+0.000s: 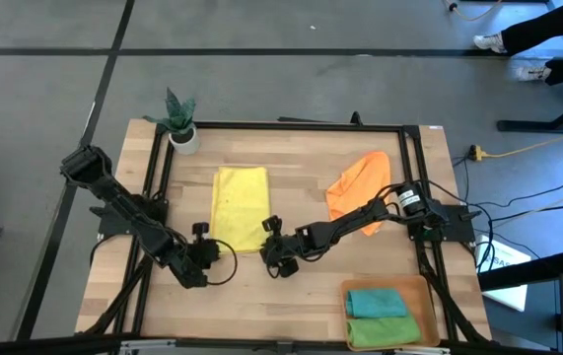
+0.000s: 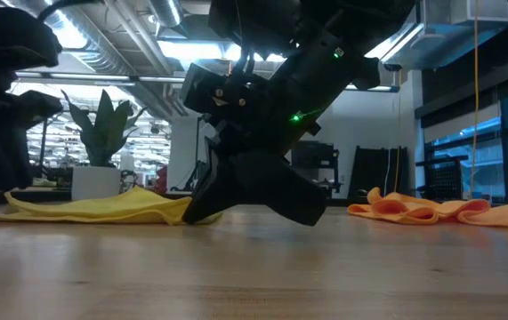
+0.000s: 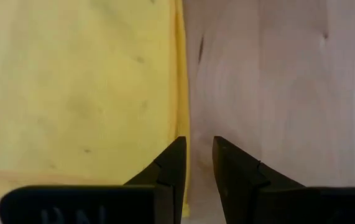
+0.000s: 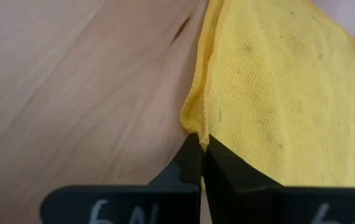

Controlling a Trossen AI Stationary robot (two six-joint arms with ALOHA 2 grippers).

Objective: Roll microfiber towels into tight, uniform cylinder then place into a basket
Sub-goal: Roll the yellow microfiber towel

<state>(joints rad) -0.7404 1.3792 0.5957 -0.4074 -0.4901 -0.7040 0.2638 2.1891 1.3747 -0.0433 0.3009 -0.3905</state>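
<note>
With the right gripper [image 4: 201,146] jaws clenched on the flat yellow microfiber towel's [image 1: 240,204] near corner and the left gripper [image 3: 197,155] jaws slightly parted at the other, lift evenly for a tight roll.

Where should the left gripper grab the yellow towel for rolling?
Probably the near corner on its own side. The yellow towel lies flat, and the right gripper already pinches the other near corner. The left gripper, open, sits at that edge; come in low from the table's near side and nip the hem.
</note>
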